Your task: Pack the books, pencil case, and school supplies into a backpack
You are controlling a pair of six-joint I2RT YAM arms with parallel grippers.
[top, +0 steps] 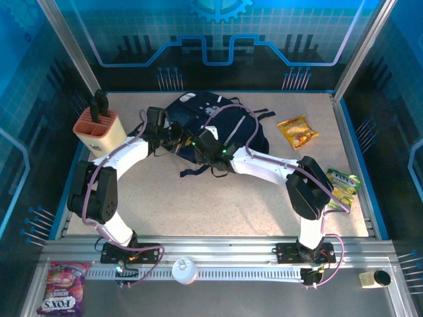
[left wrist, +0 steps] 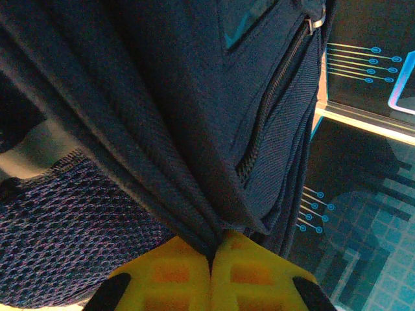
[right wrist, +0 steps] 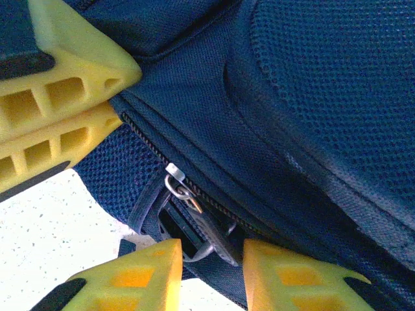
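Note:
The dark navy backpack (top: 221,119) lies at the back middle of the table. My left gripper (top: 176,137) is at the bag's left side, shut on a pinched fold of the backpack (left wrist: 162,97) fabric, with the fold caught between the yellow fingertips (left wrist: 211,256). My right gripper (top: 199,144) is right beside it at the backpack (right wrist: 311,97) edge. It stands open, its fingertips (right wrist: 212,251) either side of the dark zipper pull (right wrist: 211,233) that hangs from a metal slider (right wrist: 175,173). The left gripper's yellow fingers (right wrist: 65,91) show close above. The books, pencil case and school supplies are out of view.
A peach knife block (top: 99,129) stands at the back left. A yellow-orange snack bag (top: 299,131) lies at the back right and a green item (top: 342,186) by the right edge. Loose backpack straps (top: 198,170) trail toward the front. Glass walls surround the table.

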